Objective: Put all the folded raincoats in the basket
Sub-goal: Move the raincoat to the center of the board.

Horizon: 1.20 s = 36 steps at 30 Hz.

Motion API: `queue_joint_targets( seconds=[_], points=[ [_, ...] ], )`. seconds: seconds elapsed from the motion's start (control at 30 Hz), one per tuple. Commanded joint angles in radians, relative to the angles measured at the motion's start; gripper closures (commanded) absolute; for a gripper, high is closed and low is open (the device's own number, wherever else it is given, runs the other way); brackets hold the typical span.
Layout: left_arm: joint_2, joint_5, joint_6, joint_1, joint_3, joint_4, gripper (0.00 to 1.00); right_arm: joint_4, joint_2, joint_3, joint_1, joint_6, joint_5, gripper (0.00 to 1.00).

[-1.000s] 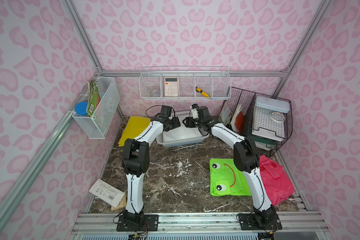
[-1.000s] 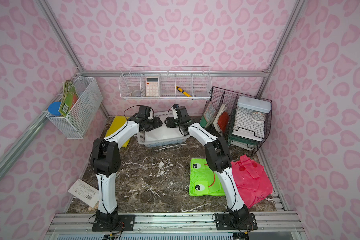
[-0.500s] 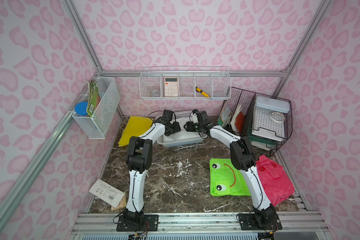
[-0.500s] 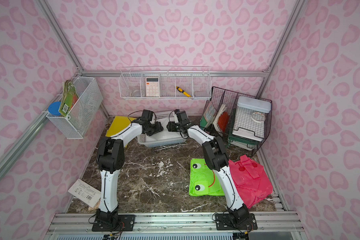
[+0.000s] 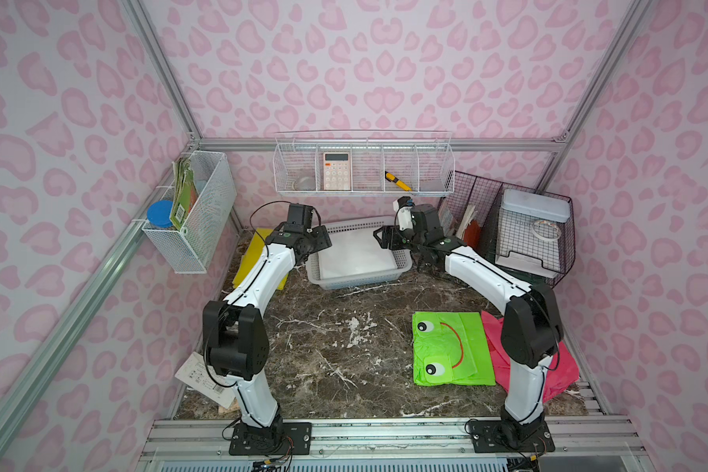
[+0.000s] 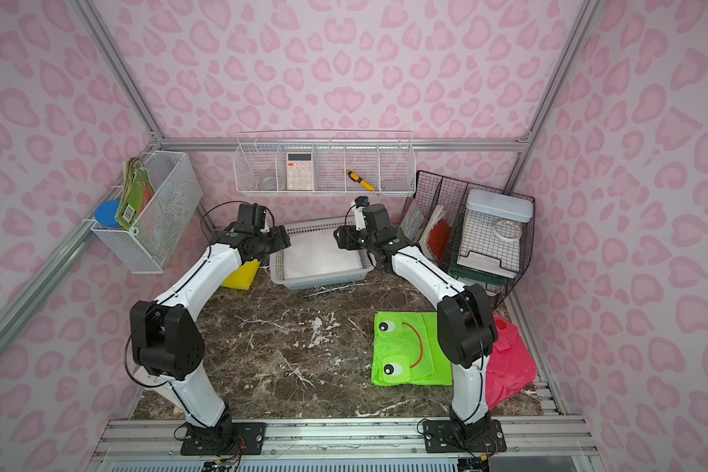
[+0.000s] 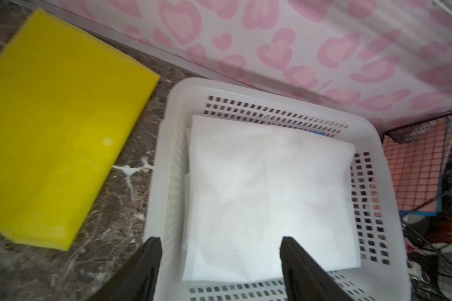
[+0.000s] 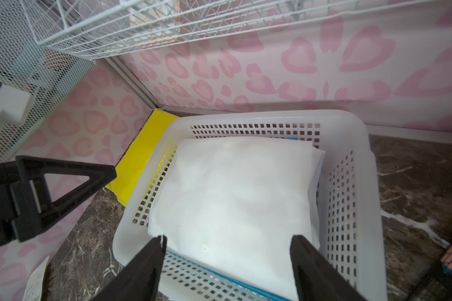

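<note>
The white slotted basket [image 5: 356, 282] [image 6: 323, 282] stands at the back of the table. A white folded raincoat [image 5: 356, 253] [image 6: 321, 255] lies flat inside it, free of both grippers. My left gripper [image 5: 324, 241] [image 6: 285, 241] hovers at the basket's left end, open and empty. At the right end my right gripper [image 5: 379, 239] [image 6: 338, 241] is open and empty too. In the left wrist view the gripper [image 7: 219, 239] spans the raincoat [image 7: 266, 195] within the basket rim [image 7: 245, 88]. The right wrist view shows that gripper [image 8: 228, 237] above the raincoat [image 8: 235, 198] and rim [image 8: 272, 116].
A yellow folded raincoat [image 5: 258, 257] lies left of the basket. A green frog raincoat [image 5: 446, 347] and a pink one [image 5: 565, 367] lie front right. Black wire file holders [image 5: 524, 233] stand back right. White wire racks [image 5: 364, 167] [image 5: 193, 212] hang on the walls.
Both grippers rose over the basket and drew a little apart toward its ends. Their jaws now stand wider, and the white raincoat rests loose in the basket.
</note>
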<state>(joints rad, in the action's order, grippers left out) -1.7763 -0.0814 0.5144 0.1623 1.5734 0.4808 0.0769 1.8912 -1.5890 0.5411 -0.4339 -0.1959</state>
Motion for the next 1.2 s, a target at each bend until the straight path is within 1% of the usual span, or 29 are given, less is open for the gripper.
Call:
queue_joint_targets(
  seconds=[0.0,0.07,0.1,0.17,0.27,0.47,0.57,0.7,0.77,0.83,0.97,1.17],
  points=[
    [0.03,-0.14,-0.018,-0.041,-0.055,0.021,0.2,-0.111,-0.105,0.135,0.001,-0.007,0.016,0.22],
    [0.029,-0.19,-0.008,-0.075,-0.079,0.027,0.18,-0.145,-0.159,0.215,0.003,-0.013,0.01,0.22],
    [0.021,-0.194,-0.004,-0.097,-0.09,0.018,0.18,-0.161,-0.184,0.268,0.007,-0.013,0.009,0.22],
    [-0.007,-0.18,0.009,-0.132,-0.099,0.002,0.17,-0.176,-0.22,0.318,0.015,-0.012,0.009,0.22],
    [-0.074,-0.151,0.037,-0.176,-0.071,0.009,0.17,-0.197,-0.264,0.385,0.035,-0.006,0.003,0.22],
    [-0.194,-0.115,0.044,-0.225,0.004,0.002,0.17,-0.222,-0.343,0.5,0.094,0.042,0.02,0.22],
    [-0.242,-0.106,0.037,-0.233,0.053,0.013,0.16,-0.247,-0.381,0.572,0.112,0.06,0.028,0.22],
    [-0.307,-0.093,0.041,-0.233,0.129,0.082,0.16,-0.283,-0.434,0.666,0.116,0.062,0.017,0.22],
    [-0.317,-0.063,0.056,-0.233,0.141,0.1,0.16,-0.291,-0.456,0.697,0.116,0.064,0.017,0.21],
    [-0.301,-0.063,0.052,-0.219,0.13,0.09,0.16,-0.301,-0.473,0.724,0.117,0.072,0.022,0.21],
    [-0.303,-0.058,0.035,-0.208,0.141,0.08,0.15,-0.294,-0.472,0.735,0.116,0.078,0.037,0.21],
    [-0.354,-0.097,0.041,-0.199,0.185,0.11,0.15,-0.289,-0.471,0.734,0.116,0.07,0.019,0.21]
  ],
)
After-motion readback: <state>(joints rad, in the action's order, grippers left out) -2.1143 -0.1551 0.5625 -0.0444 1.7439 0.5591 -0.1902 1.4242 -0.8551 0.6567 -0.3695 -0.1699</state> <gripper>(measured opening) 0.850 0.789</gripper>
